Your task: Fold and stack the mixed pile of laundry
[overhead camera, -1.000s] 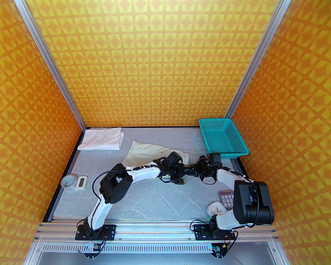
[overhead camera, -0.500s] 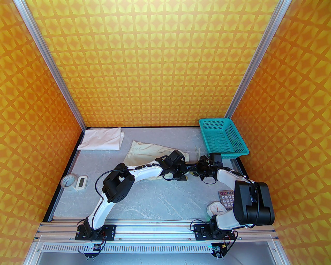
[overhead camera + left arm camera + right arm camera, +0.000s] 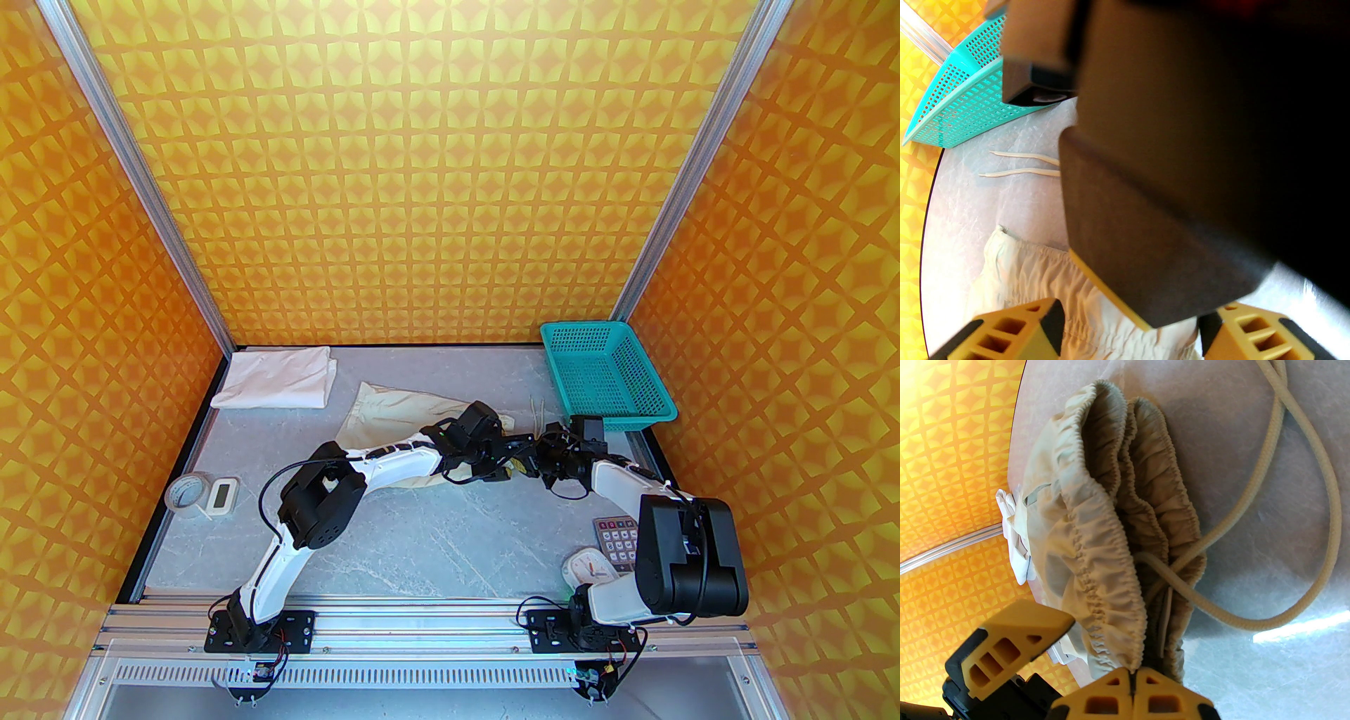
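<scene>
In the left wrist view a dark, blurred block sits close to the lens. It covers most of the picture and hides the right part of the shorts [image 3: 1040, 267]. From above, the two wrists crowd together over the right end of the garment, so the fingertips there are hard to make out.

The shorts are pale greenish-cream and lie mid-table [image 3: 436, 520], toward the far side, with the legs flat and running to the far left. Their gathered elastic waistband is at the right end, bunched into several upright folds. The drawstring [image 3: 1286, 500] loops over the bare table just right of the waistband, and its two loose ends lie near the teal basket [image 3: 959, 105]. The white T-shirt [image 3: 278, 380] lies folded in the far left corner, apart from the shorts.

The right gripper [image 3: 1132, 683] has its yellow fingers pressed together, pinching the rim of the waistband. The left gripper [image 3: 1132, 318] is spread wide over the gathered band. One of its fingers [image 3: 1016, 637] stands just left of the pinch. I cannot tell whether it touches the cloth.
</scene>
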Available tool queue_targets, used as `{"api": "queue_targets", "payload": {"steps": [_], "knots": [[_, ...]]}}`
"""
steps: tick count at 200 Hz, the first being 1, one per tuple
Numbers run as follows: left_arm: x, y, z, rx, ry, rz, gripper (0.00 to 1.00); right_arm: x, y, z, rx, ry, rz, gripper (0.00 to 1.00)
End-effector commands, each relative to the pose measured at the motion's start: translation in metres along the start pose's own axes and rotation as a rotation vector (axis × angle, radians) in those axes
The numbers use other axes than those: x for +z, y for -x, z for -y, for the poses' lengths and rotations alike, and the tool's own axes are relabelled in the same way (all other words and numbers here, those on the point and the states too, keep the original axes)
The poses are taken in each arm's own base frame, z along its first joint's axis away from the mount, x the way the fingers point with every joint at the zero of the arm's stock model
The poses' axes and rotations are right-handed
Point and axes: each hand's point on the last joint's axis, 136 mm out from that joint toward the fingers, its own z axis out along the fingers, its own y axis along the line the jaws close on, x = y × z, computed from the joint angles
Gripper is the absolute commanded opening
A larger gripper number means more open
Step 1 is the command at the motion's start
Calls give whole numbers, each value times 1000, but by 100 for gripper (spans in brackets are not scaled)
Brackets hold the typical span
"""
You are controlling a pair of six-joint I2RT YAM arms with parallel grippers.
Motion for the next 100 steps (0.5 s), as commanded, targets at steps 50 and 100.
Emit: {"api": "queue_targets", "payload": {"steps": [50,100], "knots": [[1,-57,-2,-32,22,-144,68,-7,-5,-31,-24,118,-26,1],[-14,-47,-4,-47,27,-54,68,-1,-3,-29,-1,138,-35,0]]}}
